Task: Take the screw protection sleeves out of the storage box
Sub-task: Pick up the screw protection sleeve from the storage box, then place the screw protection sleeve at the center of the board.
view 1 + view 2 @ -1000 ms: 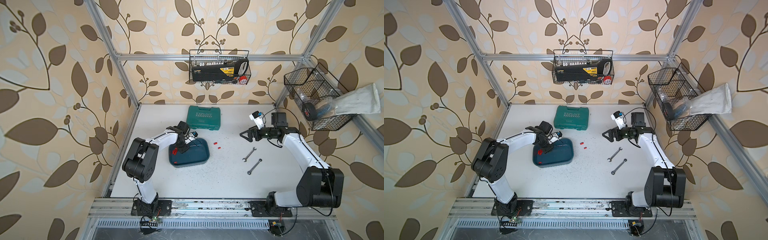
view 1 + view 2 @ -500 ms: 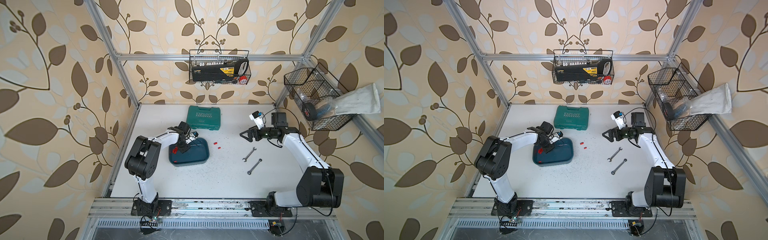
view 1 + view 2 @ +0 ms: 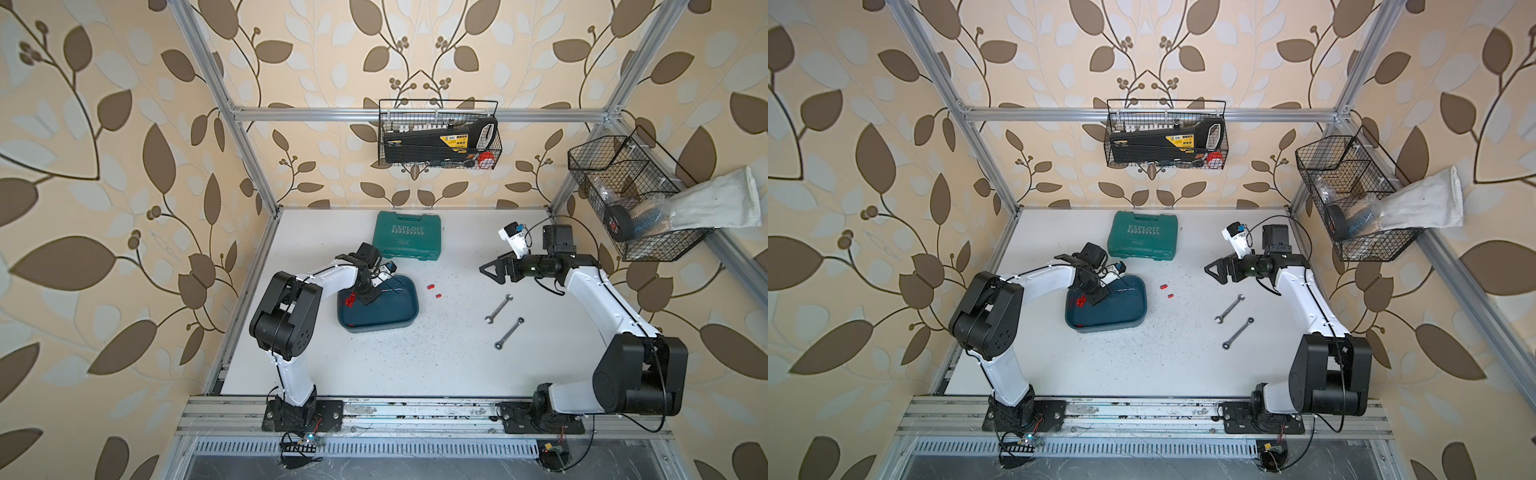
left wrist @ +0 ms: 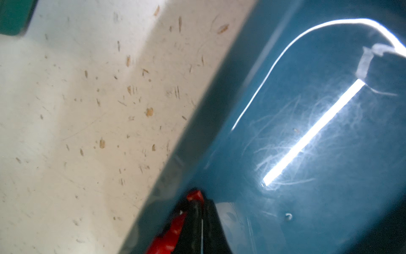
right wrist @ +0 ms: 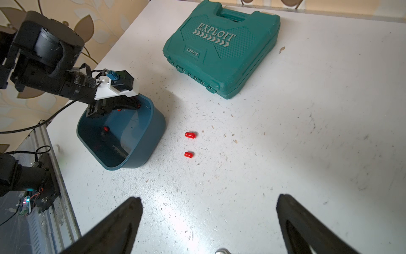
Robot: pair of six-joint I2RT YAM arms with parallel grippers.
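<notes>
At the left end of the storage box (image 3: pixel 401 325), beside the other screw protection sleeves (image 3: pixel 351 300), the left gripper (image 4: pixel 198 203) has now pinched a red sleeve (image 4: pixel 194 195). Two sleeves (image 5: pixel 190 135) remain on the counter (image 3: pixel 415 365). The right gripper (image 3: pixel 490 274) stays spread wide.

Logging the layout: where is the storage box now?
In a top view the storage box sits left of table centre, under the left claw, in front of the green EXPLOIT case, two red sleeves to its right.
</notes>
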